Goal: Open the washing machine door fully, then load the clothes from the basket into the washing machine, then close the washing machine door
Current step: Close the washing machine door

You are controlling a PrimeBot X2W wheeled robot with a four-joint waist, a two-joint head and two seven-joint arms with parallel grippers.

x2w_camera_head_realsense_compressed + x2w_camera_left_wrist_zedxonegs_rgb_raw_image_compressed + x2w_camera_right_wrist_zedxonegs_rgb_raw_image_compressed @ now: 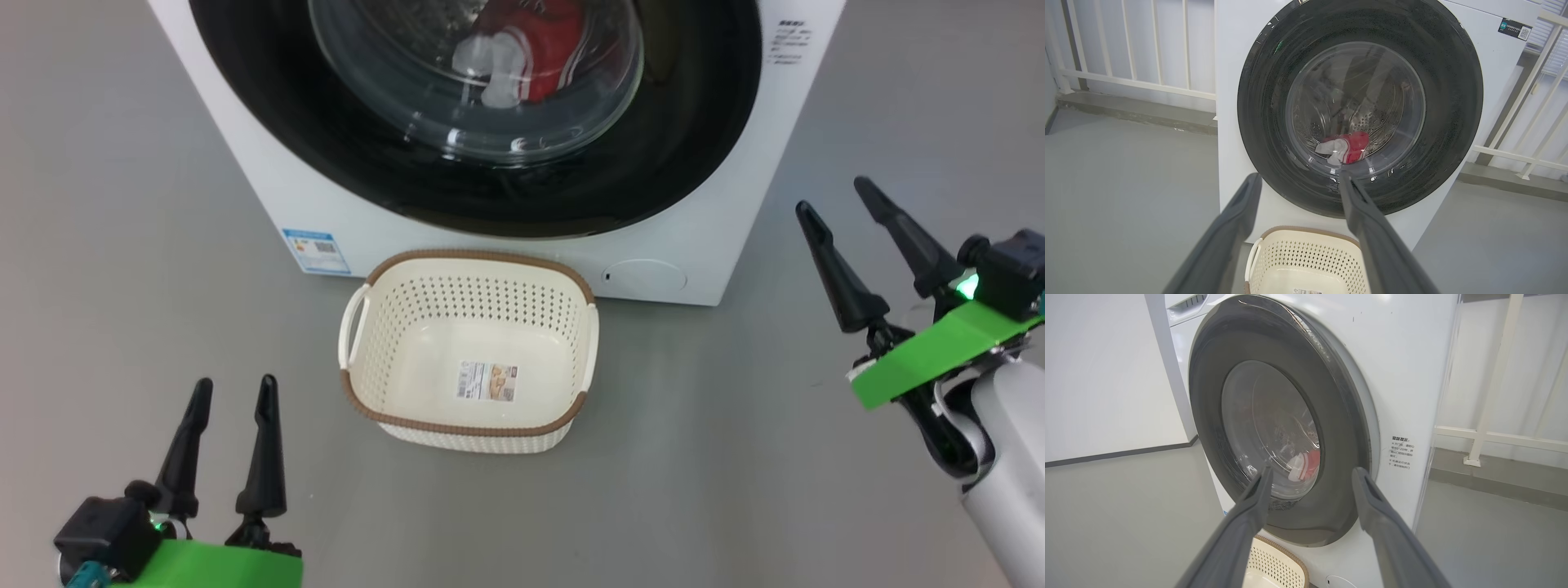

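**Door shut, load in drum, basket bare**

Nearest, at the low left, the left fingers point(265, 449) stand spread and hold nothing; they point over the floor point(122, 286) toward the machine, well apart from everything. The basket point(424, 359) sits on the floor just in front of the washing machine point(269, 188), with nothing in it but its sticker point(487, 381); judged unloaded. At the right, raised and angled inward, the right fingers point(837, 269) are also spread and hold nothing, clear of the machine's corner. The washing machine door point(702, 122) looks flush against the front; latching cannot be confirmed. The clothes point(547, 41) lie low in the drum behind the glass. A white railing point(1126, 79) stands beyond. The only obstruction noted is the basket below the door; judged task near complete.
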